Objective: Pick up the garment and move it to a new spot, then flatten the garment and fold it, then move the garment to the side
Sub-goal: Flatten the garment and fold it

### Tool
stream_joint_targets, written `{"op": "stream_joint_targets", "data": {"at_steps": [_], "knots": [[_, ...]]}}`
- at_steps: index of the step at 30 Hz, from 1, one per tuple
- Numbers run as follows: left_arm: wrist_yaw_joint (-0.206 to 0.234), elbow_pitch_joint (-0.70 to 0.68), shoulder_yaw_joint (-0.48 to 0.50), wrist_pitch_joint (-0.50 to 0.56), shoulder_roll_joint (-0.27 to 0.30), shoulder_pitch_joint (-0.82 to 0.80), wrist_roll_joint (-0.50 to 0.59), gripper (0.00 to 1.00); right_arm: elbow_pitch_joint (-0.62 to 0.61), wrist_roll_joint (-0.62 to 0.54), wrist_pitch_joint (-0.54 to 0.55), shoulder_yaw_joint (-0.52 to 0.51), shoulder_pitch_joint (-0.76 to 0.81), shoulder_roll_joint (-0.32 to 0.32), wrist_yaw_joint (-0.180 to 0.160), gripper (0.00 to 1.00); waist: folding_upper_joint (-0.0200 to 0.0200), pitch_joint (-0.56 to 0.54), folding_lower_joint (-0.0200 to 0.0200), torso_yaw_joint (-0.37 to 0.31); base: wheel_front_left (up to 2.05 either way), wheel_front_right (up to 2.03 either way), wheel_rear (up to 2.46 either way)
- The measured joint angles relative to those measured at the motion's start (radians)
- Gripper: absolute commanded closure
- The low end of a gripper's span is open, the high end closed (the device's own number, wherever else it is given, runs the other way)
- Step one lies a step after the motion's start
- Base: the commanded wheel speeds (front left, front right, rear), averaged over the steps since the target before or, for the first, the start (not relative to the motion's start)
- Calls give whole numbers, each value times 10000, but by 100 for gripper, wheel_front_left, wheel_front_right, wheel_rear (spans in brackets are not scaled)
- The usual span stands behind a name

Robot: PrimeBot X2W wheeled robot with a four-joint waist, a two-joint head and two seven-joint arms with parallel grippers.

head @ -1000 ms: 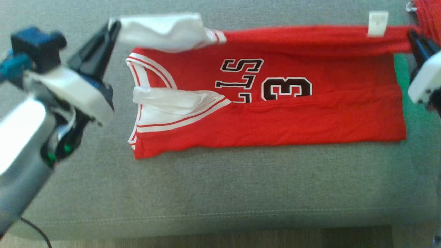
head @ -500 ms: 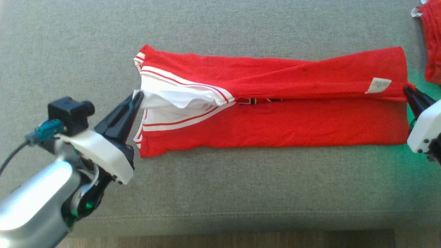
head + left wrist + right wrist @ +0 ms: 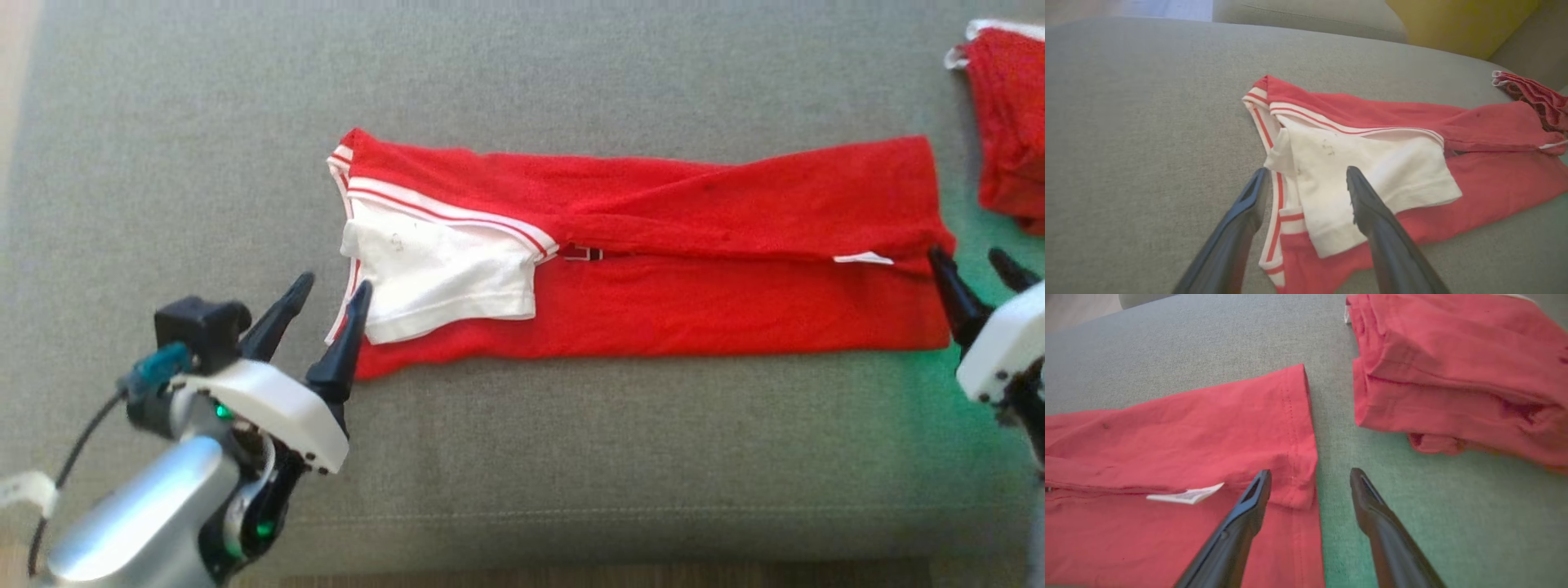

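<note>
The garment (image 3: 702,245) is a red jersey with white sleeves and white-striped trim, folded lengthwise into a long band across the grey cushion (image 3: 522,441). Its white sleeve (image 3: 441,278) lies on top at the collar end (image 3: 1355,171). My left gripper (image 3: 331,290) stands open just off that end, fingers straddling the trim (image 3: 1306,175), nothing held. My right gripper (image 3: 976,265) is open at the hem end (image 3: 1310,475), one finger over the hem corner (image 3: 1298,457), one over bare cushion. A small white label (image 3: 1186,495) pokes from the fold.
A second folded red garment (image 3: 1008,122) lies at the far right of the cushion, close beyond the hem (image 3: 1453,375). The cushion's front edge (image 3: 571,555) runs along the bottom of the head view. A yellow pillow (image 3: 1457,20) sits behind.
Both grippers carried the far long edge of the garment toward me over the printed front, laid it down, then opened and let go. The numbers are covered.
</note>
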Motion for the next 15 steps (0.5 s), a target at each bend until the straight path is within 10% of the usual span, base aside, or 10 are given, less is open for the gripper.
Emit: {"op": "stream_joint_targets", "data": {"at_steps": [7,15], "knots": [[1567,-570,961,-199,-650,1244,968,0,-244,180,-537,-756,735,865,0,0,0,-619,-1,-44,0,0,0],[1929,-1231,1496,-207,-1801,2586,2725,0,1060,-144,-1210,-1371,195,1202,0,0,0,-1021,-1,69,0,0,0]]}}
